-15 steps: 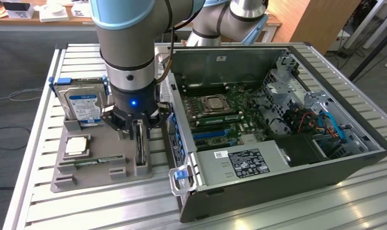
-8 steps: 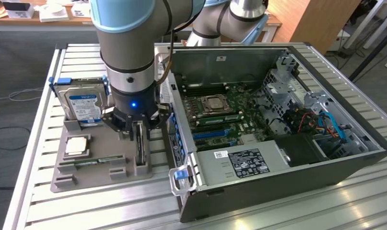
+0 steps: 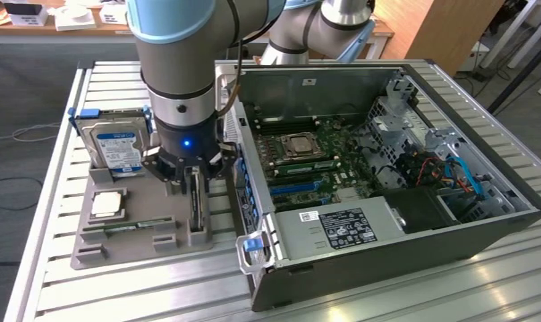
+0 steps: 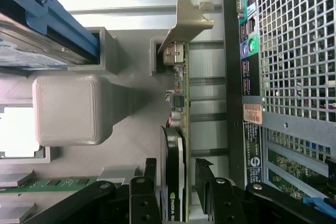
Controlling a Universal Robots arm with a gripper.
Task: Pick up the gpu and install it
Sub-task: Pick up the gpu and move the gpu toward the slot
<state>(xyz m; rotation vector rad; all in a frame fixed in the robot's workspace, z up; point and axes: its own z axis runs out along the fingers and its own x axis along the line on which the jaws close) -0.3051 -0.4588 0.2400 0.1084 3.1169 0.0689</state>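
**One card on edge, jaws wide on either side of it**

Exterior view: the gpu (image 3: 197, 209) stands on its long edge in a slot of the grey holder (image 3: 118, 245). The holder lies on the slatted table (image 3: 55, 295), just beside the open computer case (image 3: 485, 228), on the exterior view's left of it. The card's long axis runs from the far side of the picture toward the near side, roughly parallel to the case wall next to it. The arm (image 3: 185, 67) stands straight above it, with the jaws at the card's upper edge. A hard drive (image 3: 116, 144) stands upright in the same holder further to the exterior view's left. A square silver chip (image 3: 107, 203) lies flat and a memory stick (image 3: 127, 227) stands on its long edge in front of the drive.

Wrist view: the card is seen edge-on from above as a thin strip. Its pale metal bracket (image 4: 186, 22) is at the end away from the jaws, and its black cooler is at the end under them. The jaws stand wide, one black finger (image 4: 150, 169) on each side of the card with a gap on both sides, holding nothing. The case's perforated rear panel (image 4: 299, 51) runs alongside the card.
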